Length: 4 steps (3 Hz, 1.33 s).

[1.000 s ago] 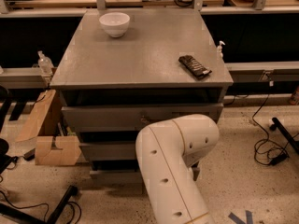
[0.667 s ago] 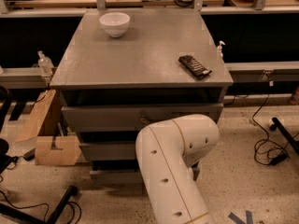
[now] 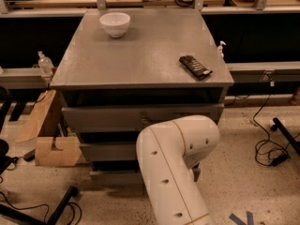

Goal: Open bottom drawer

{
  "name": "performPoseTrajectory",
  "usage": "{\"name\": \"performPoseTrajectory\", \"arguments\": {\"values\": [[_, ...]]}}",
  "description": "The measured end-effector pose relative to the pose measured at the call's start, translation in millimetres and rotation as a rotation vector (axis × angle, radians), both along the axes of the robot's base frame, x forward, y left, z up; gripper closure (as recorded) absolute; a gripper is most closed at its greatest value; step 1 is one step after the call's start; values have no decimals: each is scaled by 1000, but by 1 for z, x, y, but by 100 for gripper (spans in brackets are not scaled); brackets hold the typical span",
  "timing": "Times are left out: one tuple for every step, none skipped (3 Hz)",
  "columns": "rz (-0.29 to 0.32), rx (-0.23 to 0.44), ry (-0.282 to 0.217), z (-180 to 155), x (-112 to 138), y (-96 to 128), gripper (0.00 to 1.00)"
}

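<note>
Gripper is hidden behind my own arm (image 3: 173, 168), low in the centre of the frame in front of the cabinet's lower drawers, so I cannot tell whether it is spread or pressed together, or what it touches. That arm is a smooth, cream-white rounded shell with small dark holes, bent at a fat elbow. The cabinet (image 3: 140, 55) is matte grey with a flat square top. The bottom drawer (image 3: 115, 176) shows as a slim grey strip at lower centre, just left of my arm, its knob covered. Above it sit the middle drawer (image 3: 108, 151) and the top drawer (image 3: 103, 118), both flat grey fronts. A glossy white round bowl (image 3: 115, 24) stands at the top's upper left, and a dark flat rectangular object (image 3: 195, 66) lies near its right edge. A brown cardboard box (image 3: 51, 150) stands on the speckled floor (image 3: 243, 172) at the left
</note>
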State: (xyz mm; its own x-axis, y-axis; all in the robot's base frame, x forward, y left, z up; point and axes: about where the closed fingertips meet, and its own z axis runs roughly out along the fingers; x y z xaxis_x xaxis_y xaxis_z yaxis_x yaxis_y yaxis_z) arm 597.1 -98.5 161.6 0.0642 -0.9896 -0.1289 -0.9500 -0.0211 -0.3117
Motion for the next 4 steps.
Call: {"name": "performPoseTrajectory", "arguments": {"values": [[3, -4, 4, 1, 1, 0, 0], [24, -37, 48, 11, 4, -2, 0], [24, -37, 48, 11, 4, -2, 0], [23, -50, 65, 13, 6, -1, 0]]}}
